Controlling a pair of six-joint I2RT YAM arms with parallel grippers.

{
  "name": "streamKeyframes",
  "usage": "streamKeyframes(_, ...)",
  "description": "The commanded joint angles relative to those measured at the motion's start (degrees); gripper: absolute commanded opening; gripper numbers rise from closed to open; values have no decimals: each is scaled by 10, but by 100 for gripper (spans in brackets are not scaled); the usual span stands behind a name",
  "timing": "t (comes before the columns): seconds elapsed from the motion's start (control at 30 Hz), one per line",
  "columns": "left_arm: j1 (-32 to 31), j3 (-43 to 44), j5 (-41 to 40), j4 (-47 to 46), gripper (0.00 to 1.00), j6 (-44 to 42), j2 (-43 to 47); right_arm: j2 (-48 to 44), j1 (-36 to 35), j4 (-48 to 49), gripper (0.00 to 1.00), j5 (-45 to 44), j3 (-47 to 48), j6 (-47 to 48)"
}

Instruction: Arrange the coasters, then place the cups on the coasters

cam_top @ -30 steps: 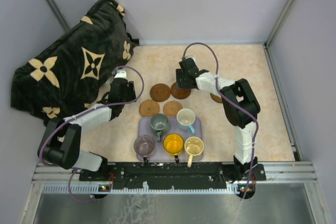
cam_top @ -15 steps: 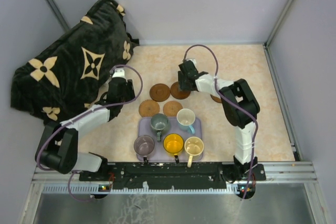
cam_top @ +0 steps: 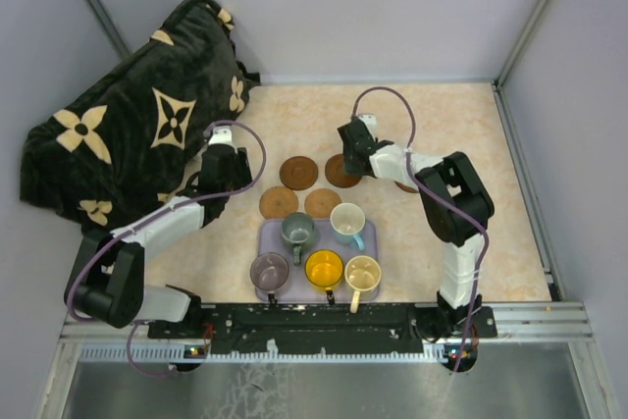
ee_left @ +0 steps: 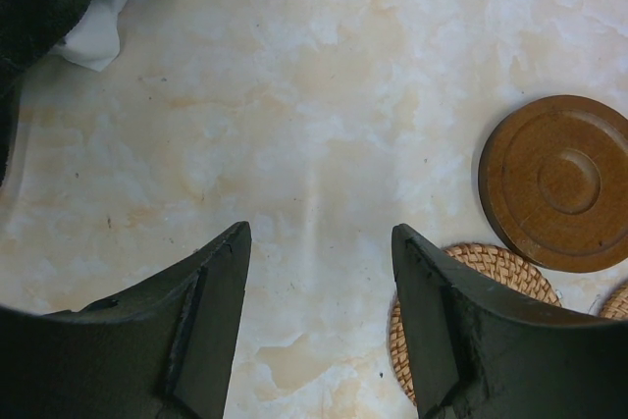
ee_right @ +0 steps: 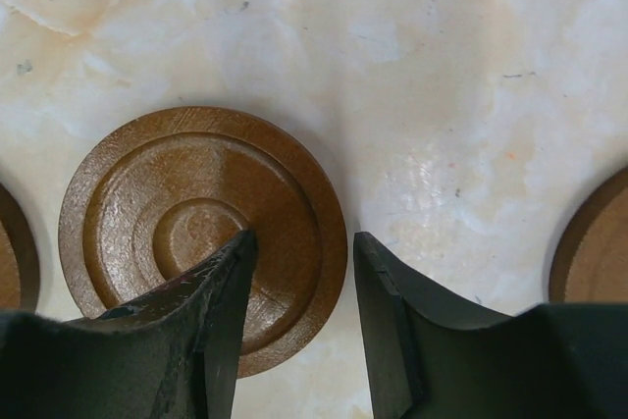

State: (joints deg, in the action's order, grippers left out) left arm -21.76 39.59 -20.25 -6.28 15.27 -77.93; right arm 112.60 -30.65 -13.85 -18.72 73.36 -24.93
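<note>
The right arm bends down mid-frame, right fingers parted astride the right rim of a dark coaster. Left fingers hang released over tabletop, a woven coaster just right of them.

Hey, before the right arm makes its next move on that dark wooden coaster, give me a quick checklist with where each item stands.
1. The right gripper straddles the dark coaster at its rim: ok.
2. Firm grip on that coaster: not yet; the jaws stand apart.
3. The left gripper is open over bare table, holding nothing: ok.
4. All five cups upright on the tray: ok.
5. All five coasters grouped together: not ok; one lies apart, partly hidden by the right arm.
</note>
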Motion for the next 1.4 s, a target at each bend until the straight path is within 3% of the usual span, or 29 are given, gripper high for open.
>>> streamKeyframes(0.0,-2,-4,1,1,66,6,13,-11,-4,-75,45,-65,-26,4)
streamKeyframes(0.27,-2,-2,4,1,66,5,6,-14,12,-97,44,-99,-40,-24)
streamKeyframes(0.57,-2,-1,5,-1,66,6,1,-57,51,-76,42,-77,-100,-36)
streamKeyframes(1.37,-2,0,2,2,66,6,0,-60,114,-84,42,-97,-100,-19)
